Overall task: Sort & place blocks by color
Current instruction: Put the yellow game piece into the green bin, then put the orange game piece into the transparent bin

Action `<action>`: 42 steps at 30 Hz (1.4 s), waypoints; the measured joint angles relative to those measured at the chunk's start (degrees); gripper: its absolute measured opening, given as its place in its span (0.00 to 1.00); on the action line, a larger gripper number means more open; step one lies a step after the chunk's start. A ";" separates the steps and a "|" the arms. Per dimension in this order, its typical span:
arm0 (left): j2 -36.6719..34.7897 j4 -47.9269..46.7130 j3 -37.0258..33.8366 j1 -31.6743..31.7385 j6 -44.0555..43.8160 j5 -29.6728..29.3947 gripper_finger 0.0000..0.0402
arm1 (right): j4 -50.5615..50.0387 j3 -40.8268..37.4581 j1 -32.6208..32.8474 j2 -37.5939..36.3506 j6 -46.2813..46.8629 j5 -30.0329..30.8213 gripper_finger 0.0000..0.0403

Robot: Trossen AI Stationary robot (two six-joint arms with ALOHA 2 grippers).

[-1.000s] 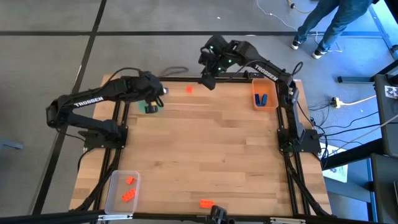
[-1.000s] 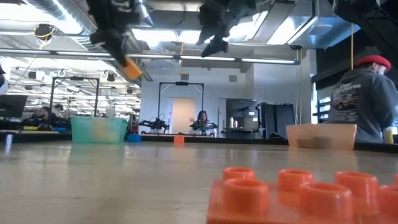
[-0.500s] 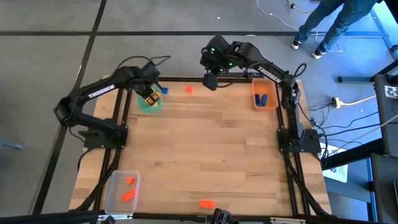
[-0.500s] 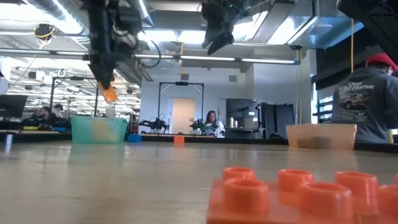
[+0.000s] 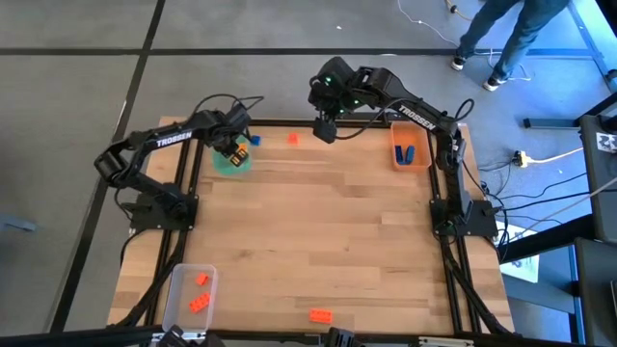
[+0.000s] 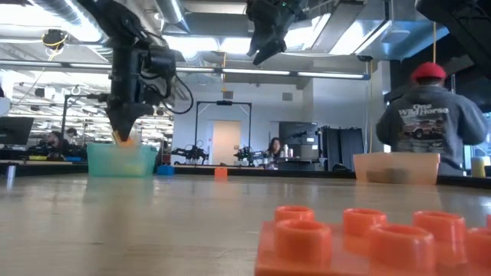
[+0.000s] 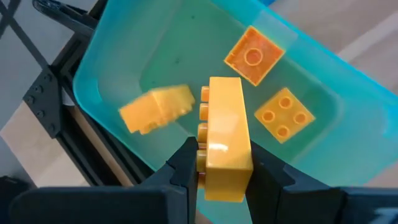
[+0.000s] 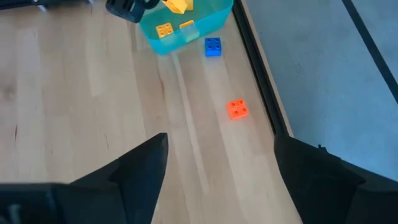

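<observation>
While I watch from the near edge of the table outward, this is how I read it:

Near edge: an orange-red brick (image 5: 319,314) lies loose on the wood, and a clear bin (image 5: 189,295) at the near left corner holds two more orange-red bricks.

Right side: an orange bin (image 5: 409,144) at the far right holds blue bricks.

Left gripper (image 7: 224,163): it hangs over the green bin (image 5: 230,161) at the far left, fingers clamped on a long yellow brick (image 7: 226,144), held on its side just above the bin's inside.

Green bin contents: I see three yellow bricks (image 7: 156,107) already lying in it.

Far edge: a blue brick (image 8: 212,46) sits on the wood just beside the green bin, and a small orange-red brick (image 8: 237,109) lies farther along, apart from both.

Right gripper (image 5: 325,128): it hovers high over the far edge near the small orange-red brick, fingers spread wide and empty.

Step, as I judge it: dropping the yellow brick into the green bin; several bricks are unsorted.

Risk: if I let go while the brick is off-centre toward the rim, it could bounce off the bricks below or tip out over the wall.

Second risk: the two arms are near each other at the far edge, so reaching for the blue brick with the right one could clip the left.
</observation>
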 joint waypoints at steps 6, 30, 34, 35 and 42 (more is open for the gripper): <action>0.00 1.66 -3.14 0.41 0.54 -1.09 0.21 | 0.41 0.00 0.00 0.00 0.02 0.00 0.72; -6.31 3.66 -1.19 -4.11 6.39 -2.07 0.44 | -2.60 -1.39 -0.02 0.02 -9.04 -0.22 0.72; -12.09 3.66 1.58 -5.50 7.52 0.36 0.44 | 1.42 -5.12 -0.02 0.36 -12.57 -1.37 0.72; -13.51 3.74 2.24 -5.92 7.48 0.96 0.44 | 2.91 -6.62 -0.05 0.42 -13.10 -1.97 0.72; -21.94 3.81 4.48 -7.67 7.09 2.82 0.44 | 20.12 -16.53 -1.93 0.96 -19.95 -2.48 0.72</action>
